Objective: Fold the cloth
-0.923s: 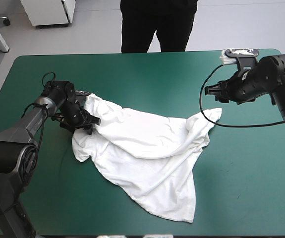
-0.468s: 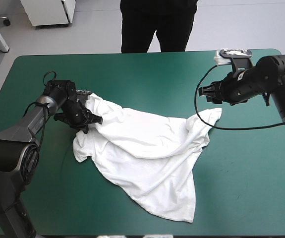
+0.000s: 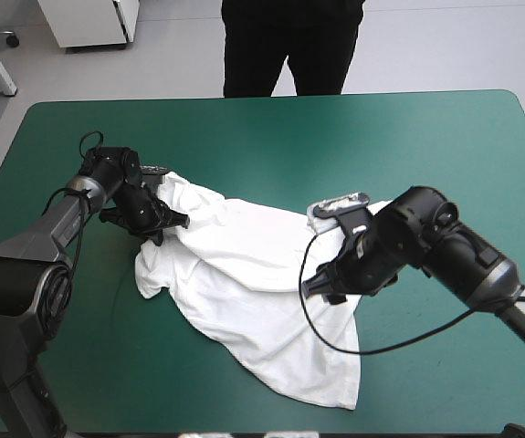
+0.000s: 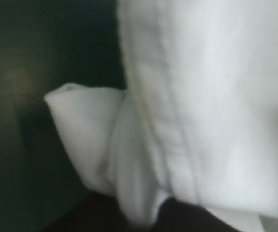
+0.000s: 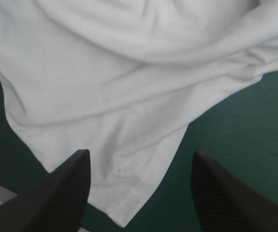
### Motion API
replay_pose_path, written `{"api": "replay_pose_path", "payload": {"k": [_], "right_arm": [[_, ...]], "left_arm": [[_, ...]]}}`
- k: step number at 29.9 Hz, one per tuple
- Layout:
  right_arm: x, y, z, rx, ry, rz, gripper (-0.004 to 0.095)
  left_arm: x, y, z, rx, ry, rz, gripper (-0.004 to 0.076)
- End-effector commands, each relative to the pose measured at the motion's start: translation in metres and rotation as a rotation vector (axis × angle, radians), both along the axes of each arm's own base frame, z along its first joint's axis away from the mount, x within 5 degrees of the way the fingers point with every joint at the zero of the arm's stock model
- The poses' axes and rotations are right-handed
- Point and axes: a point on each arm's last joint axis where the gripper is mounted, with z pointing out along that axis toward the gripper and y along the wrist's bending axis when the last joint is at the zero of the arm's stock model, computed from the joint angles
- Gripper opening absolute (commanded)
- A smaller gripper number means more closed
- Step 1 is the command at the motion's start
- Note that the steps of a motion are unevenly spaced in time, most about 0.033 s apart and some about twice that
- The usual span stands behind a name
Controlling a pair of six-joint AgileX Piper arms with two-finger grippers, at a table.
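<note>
The white T-shirt [image 3: 262, 274] lies crumpled and partly spread across the middle of the table. My left gripper [image 3: 159, 219] sits at the shirt's far-left edge, shut on a fold of it. In the left wrist view the T-shirt [image 4: 201, 96] fills most of the picture and a pinched fold runs down into the left gripper [image 4: 143, 220]. My right gripper [image 3: 321, 290] hovers over the shirt's right part, open. From the right wrist, the right gripper [image 5: 139, 193] stands wide apart above a hem corner of the T-shirt [image 5: 105, 96], holding nothing.
Bare teal-green cover [image 3: 353, 137] surrounds the shirt on every side. The shirt's lowest corner [image 3: 340, 397] reaches close to the table's front edge.
The left gripper has shut on the shirt's far-left edge. The right arm has swung from the table's far right to above the shirt's right part, its fingers spread a little wider.
</note>
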Motion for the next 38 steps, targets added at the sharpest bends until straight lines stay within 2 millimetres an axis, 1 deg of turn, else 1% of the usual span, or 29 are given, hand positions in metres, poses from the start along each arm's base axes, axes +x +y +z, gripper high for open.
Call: {"api": "replay_pose_path", "payload": {"k": [1, 3, 5, 7, 9, 11, 16, 19, 29, 35, 37, 38], "right_arm": [[-0.026, 0.008, 0.003, -0.010, -0.023, 0.014, 0.0580], [-0.036, 0.010, -0.003, -0.034, -0.023, -0.006, 0.0583], [-0.045, 0.007, -0.008, -0.046, -0.018, -0.050, 0.0587], [-0.053, 0.004, -0.015, -0.045, 0.015, -0.084, 0.0587], [-0.060, 0.003, -0.024, -0.057, 0.049, -0.082, 0.0587], [-0.064, 0.004, -0.032, -0.074, 0.062, -0.088, 0.0587], [-0.078, 0.015, -0.056, -0.049, 0.066, -0.080, 0.0587], [-0.087, 0.015, -0.074, -0.070, 0.088, -0.116, 0.0587], [-0.092, 0.010, -0.119, -0.050, 0.107, -0.166, 0.0587], [-0.090, 0.021, -0.144, -0.078, 0.154, -0.140, 0.0586], [-0.090, 0.025, -0.154, -0.101, 0.191, -0.140, 0.0565], [-0.091, 0.027, -0.158, -0.113, 0.215, -0.146, 0.0534]], "left_arm": [[0.001, 0.002, 0.003, 0.018, -0.024, 0.005, -0.0009], [0.001, 0.002, 0.003, 0.013, -0.024, 0.007, -0.0009], [0.001, 0.002, 0.003, 0.014, -0.022, 0.007, -0.0009], [0.001, 0.002, 0.003, 0.014, -0.022, 0.007, -0.0009], [0.001, 0.002, 0.003, 0.013, -0.028, 0.007, -0.0009], [0.002, 0.001, 0.003, 0.008, -0.032, 0.010, -0.0009], [0.002, 0.001, 0.003, 0.006, -0.031, 0.011, -0.0009], [0.002, 0.001, 0.003, 0.006, -0.031, 0.011, -0.0009], [0.002, 0.001, 0.003, 0.005, -0.035, 0.015, -0.0009], [0.002, 0.001, 0.003, 0.003, -0.035, 0.016, -0.0009], [0.002, 0.001, 0.003, 0.003, -0.035, 0.016, -0.0009], [0.002, 0.001, 0.003, 0.003, -0.035, 0.016, -0.0009]]}}
